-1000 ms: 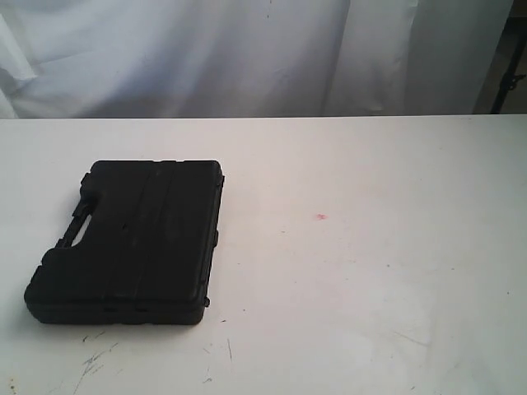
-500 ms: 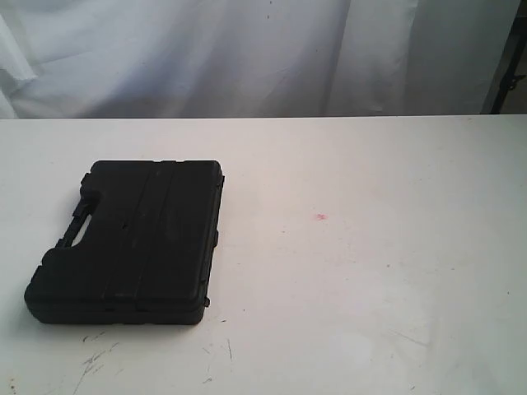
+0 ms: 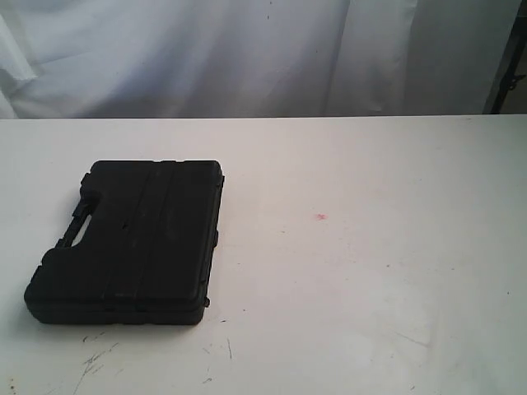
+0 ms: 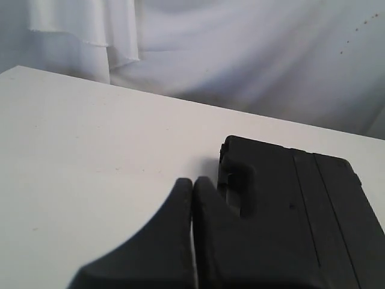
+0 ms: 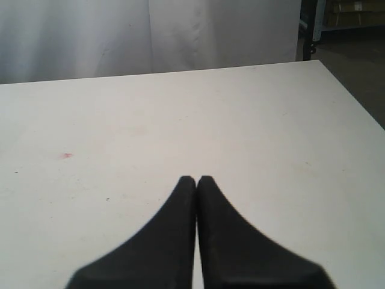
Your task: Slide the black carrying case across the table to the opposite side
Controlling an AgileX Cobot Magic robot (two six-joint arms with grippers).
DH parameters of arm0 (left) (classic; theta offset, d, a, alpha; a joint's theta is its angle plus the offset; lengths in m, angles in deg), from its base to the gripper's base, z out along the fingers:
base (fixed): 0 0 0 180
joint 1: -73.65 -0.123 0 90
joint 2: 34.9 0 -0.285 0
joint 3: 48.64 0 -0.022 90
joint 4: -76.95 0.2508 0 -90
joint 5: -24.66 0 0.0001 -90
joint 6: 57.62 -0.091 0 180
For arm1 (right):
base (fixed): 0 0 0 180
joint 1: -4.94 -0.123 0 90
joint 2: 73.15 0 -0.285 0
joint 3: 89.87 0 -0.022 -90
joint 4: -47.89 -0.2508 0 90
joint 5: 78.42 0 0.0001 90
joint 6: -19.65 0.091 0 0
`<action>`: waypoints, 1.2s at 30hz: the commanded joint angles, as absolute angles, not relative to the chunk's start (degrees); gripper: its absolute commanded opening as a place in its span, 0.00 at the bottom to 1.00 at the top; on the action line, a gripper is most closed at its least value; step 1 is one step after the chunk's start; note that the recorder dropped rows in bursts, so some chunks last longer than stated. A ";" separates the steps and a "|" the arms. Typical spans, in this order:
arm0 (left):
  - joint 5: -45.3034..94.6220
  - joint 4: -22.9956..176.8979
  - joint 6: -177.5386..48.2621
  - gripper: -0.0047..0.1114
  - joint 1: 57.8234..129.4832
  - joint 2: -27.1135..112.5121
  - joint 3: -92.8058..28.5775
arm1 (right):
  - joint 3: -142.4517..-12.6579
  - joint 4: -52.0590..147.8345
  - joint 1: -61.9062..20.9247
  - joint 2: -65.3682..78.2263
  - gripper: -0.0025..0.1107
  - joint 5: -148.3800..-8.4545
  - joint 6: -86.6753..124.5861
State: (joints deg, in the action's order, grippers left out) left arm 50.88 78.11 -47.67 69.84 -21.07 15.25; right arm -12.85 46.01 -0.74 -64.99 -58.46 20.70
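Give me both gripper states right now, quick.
Left gripper: closed, holding nothing; the black case lies near its tips.
Right gripper: closed, holding nothing, over the white table.

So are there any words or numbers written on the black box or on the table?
No text: nothing in these pictures can be read as a word, number, brand or sign.
The black carrying case shows only moulded ridges and no label.
The table has only scratch marks and a tiny red spot, not writing.
The white curtain behind is blank.
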 commanded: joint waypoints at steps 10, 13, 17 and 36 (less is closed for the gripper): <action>46.25 76.95 -47.14 0.04 69.63 -21.94 18.86 | -12.66 46.55 -0.40 -65.37 0.02 -58.65 20.30; 43.60 76.41 -47.14 0.04 69.63 -23.03 21.54 | -12.66 46.55 -0.40 -65.37 0.02 -58.65 20.30; 41.70 75.86 -47.14 0.04 69.63 -25.46 24.18 | -12.66 46.55 -0.40 -65.37 0.02 -58.65 20.30; 44.29 75.36 -52.62 0.04 69.63 -27.11 28.58 | -12.66 46.55 -0.40 -65.37 0.02 -58.65 20.30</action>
State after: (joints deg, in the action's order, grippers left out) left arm 43.83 75.88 -52.28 69.84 -26.83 28.34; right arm -12.85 46.01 -0.74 -64.99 -58.46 20.70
